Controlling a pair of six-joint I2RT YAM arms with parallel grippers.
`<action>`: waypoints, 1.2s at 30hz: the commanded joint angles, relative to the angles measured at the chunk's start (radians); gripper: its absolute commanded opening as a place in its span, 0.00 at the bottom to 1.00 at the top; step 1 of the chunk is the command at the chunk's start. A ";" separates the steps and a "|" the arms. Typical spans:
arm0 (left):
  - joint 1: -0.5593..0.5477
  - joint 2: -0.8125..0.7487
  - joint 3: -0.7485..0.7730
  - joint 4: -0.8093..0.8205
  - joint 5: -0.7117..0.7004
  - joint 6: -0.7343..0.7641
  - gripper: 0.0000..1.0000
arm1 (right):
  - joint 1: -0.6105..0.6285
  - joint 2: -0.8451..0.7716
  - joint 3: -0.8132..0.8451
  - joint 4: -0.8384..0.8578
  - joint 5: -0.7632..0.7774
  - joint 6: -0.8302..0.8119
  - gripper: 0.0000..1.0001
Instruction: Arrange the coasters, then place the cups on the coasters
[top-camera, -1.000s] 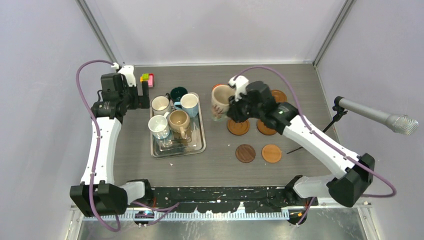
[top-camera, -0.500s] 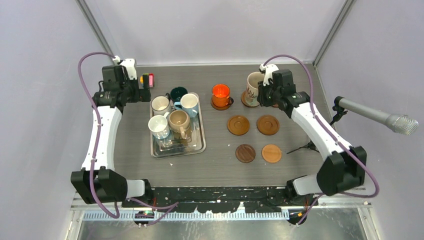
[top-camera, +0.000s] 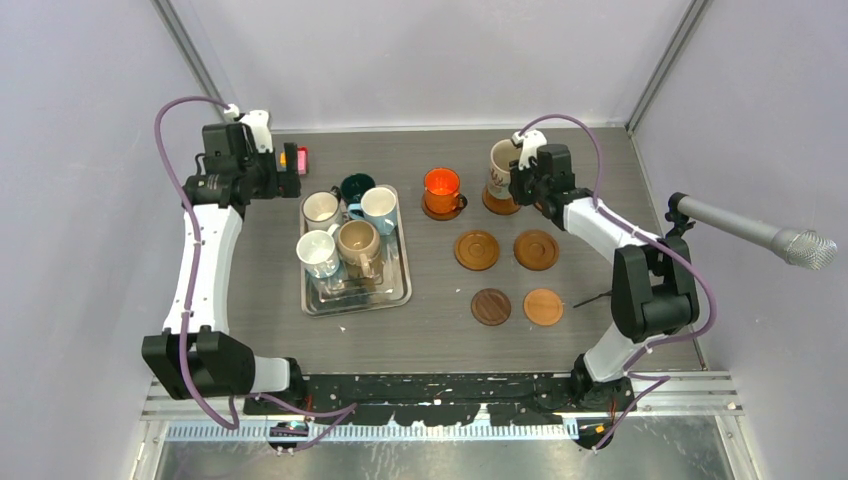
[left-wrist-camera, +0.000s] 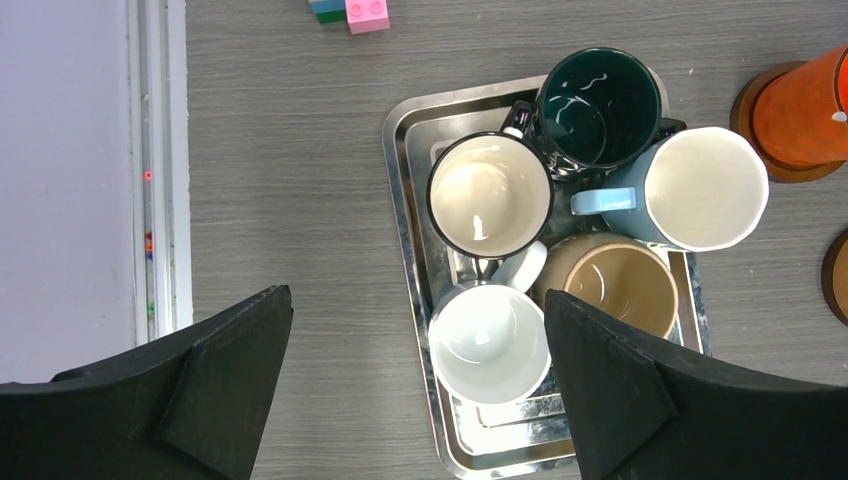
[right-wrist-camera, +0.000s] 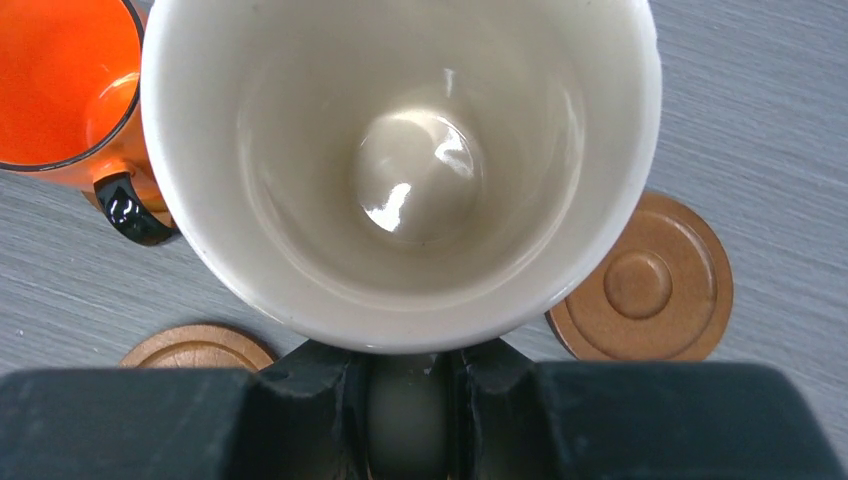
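My right gripper (top-camera: 522, 183) is shut on the handle of a tall beige cup (top-camera: 503, 163), which stands upright over the back middle coaster; whether the two touch I cannot tell. In the right wrist view the cup (right-wrist-camera: 400, 160) fills the frame, its handle between my fingers (right-wrist-camera: 405, 410). An orange cup (top-camera: 441, 186) sits on a coaster to its left. Several bare coasters (top-camera: 477, 250) lie in front. My left gripper (left-wrist-camera: 416, 296) hangs open high above the tray's left edge, holding nothing. Dark green (left-wrist-camera: 598, 105), light blue (left-wrist-camera: 700, 187), tan (left-wrist-camera: 620, 285) and two white cups stand crowded in the tray.
The silver tray (top-camera: 403, 295) lies left of centre. Small coloured blocks (top-camera: 297, 157) sit at the back left by my left gripper. A microphone (top-camera: 760, 235) on a thin black stand reaches in from the right wall. Enclosure walls ring the table.
My right arm carried the beige cup from the table's middle to the back middle coaster, uncovering the orange cup. The left gripper shifted slightly back, still open.
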 joint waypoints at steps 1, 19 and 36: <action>0.007 0.009 0.049 -0.008 0.002 0.015 1.00 | -0.007 -0.004 0.022 0.267 -0.052 -0.031 0.00; 0.006 0.056 0.074 -0.019 0.006 -0.007 1.00 | -0.048 0.056 0.067 0.187 -0.141 -0.090 0.00; 0.006 0.083 0.083 -0.020 0.022 -0.008 1.00 | -0.068 0.070 0.086 0.118 -0.148 -0.134 0.00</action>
